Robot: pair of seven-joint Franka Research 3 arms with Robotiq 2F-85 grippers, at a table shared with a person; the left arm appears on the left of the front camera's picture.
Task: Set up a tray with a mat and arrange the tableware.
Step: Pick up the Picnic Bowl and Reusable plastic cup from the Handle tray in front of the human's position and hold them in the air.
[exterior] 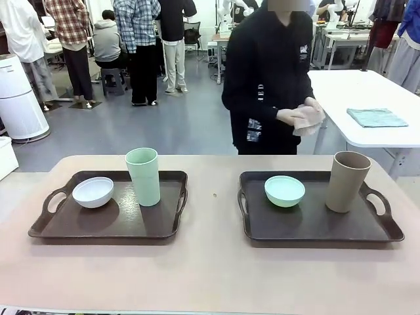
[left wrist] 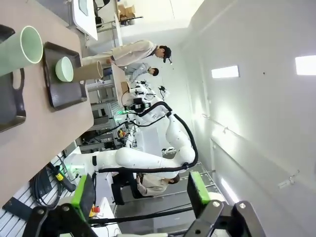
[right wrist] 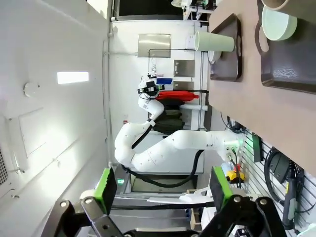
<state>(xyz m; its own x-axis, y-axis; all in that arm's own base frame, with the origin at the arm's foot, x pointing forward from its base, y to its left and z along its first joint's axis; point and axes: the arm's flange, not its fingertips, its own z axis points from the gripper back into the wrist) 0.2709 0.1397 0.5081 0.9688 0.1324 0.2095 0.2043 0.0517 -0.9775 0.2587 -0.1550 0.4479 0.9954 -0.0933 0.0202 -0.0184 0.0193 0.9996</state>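
Standing on the left tray (exterior: 79, 226) are a white bowl (exterior: 92, 191) and mint cup (exterior: 144, 176); on the right tray (exterior: 308, 226), a mint bowl (exterior: 284, 190) and taupe cup (exterior: 348, 181). No mat is laid, so setup is judged barely begun. The left gripper (left wrist: 140, 196) and right gripper (right wrist: 163, 186) are spread, empty. Tableware likely must be cleared first. A cloth (exterior: 308, 121) is held by the person.

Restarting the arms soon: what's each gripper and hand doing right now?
Left gripper: open, holding nothing.
Right gripper: open, holding nothing.
Person's hands: holding a pale cloth.
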